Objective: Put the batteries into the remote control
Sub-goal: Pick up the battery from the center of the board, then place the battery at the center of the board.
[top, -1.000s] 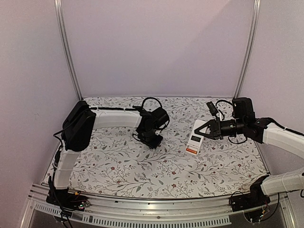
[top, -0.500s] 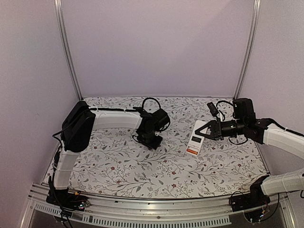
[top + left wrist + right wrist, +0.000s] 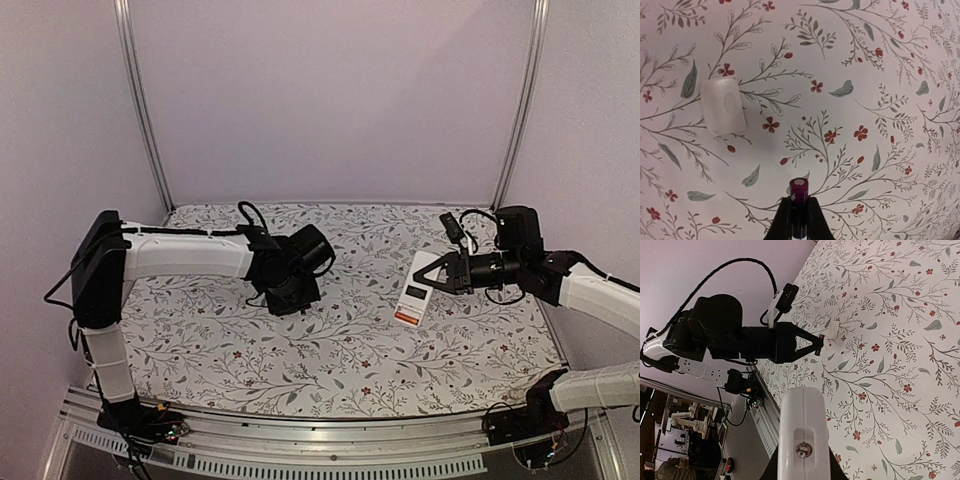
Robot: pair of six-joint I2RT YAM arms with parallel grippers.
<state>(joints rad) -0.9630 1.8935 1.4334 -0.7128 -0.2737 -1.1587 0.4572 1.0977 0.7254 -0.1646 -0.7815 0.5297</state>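
Observation:
My left gripper (image 3: 799,202) is shut on a small dark reddish-purple battery (image 3: 799,187), held end-on just above the floral tablecloth. In the top view it (image 3: 290,297) hovers left of centre. My right gripper (image 3: 432,283) is shut on the white remote control (image 3: 413,290), whose red panel is at its lower end; it is held off the table at centre right. In the right wrist view the remote (image 3: 802,430) shows end-on between my fingers, with my right gripper (image 3: 801,466) closed around it. The other battery is out of view.
A small thin white cover piece (image 3: 723,105) lies on the cloth ahead and left of the held battery; it also shows in the right wrist view (image 3: 834,331) next to the left arm (image 3: 740,335). Metal frame posts stand at the back corners.
My left arm has swung left and its gripper, with the battery, has moved left, away from the remote. The right gripper and the remote have barely moved.

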